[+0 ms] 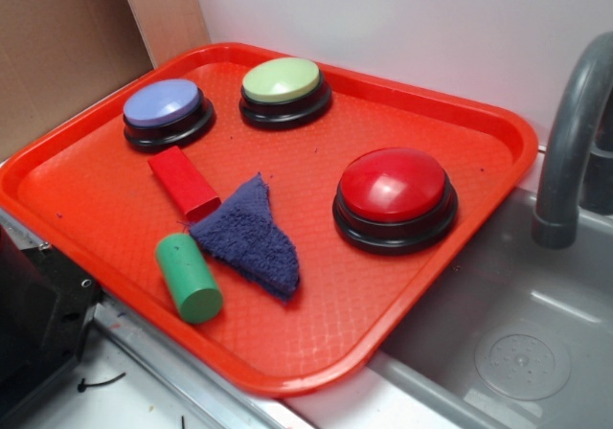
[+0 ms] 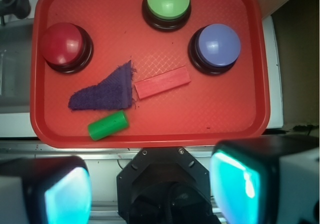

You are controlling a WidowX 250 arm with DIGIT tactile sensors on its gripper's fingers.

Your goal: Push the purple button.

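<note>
Approach is judged not yet begun: the hand [image 2: 152,189], its fingers spread apart and empty, is held back off the tray [image 2: 150,134]. The purple button [image 2: 217,45], a smooth periwinkle dome on a black base, sits at a far corner beside the green button [image 2: 168,0]; travel over it and a downward press are called for.

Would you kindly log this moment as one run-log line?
phase: pre-approach | gripper: open, off the tray | purple button: untouched, at tray's back | next: likely move over it
</note>
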